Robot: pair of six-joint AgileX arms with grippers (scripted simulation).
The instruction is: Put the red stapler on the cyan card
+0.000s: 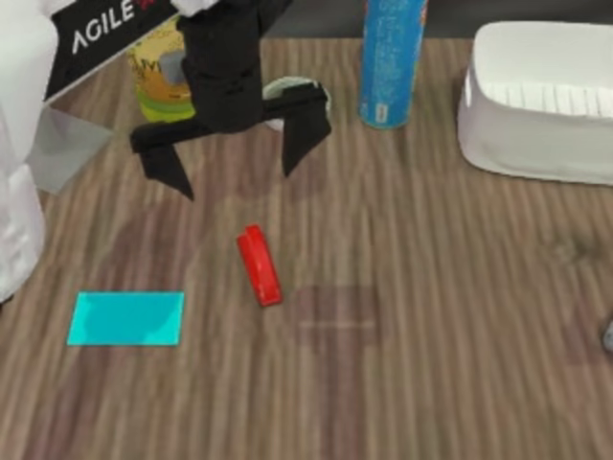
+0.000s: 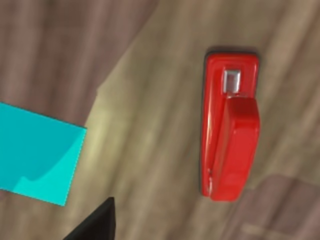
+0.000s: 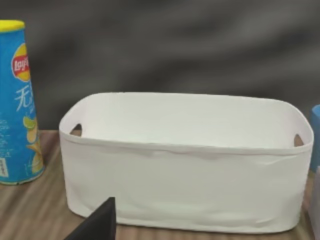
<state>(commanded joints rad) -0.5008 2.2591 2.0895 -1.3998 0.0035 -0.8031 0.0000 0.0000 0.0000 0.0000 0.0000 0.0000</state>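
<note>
Left gripper (image 1: 235, 153) hanging above the table near the far edge, fingers spread wide with nothing between them. Probably kept wide so as to fit around the red stapler (image 1: 260, 265) on the way down.

Red stapler lying flat on the wood near the middle of the table, a bit toward the near edge from the gripper, not touched by anything. Lying on its base, top side up, so easy to pinch across its thin sides.

Cyan card (image 1: 125, 318) flat near the table's left edge, well apart from the stapler, nothing on it. Job not started yet: grab first, then carry over to the card.

Blue chip can (image 1: 390, 59) and white tub (image 1: 541, 101) along the far edge, out of the way.

Right arm parked off to the right, looking at the tub; cannot tell about its fingers.
</note>
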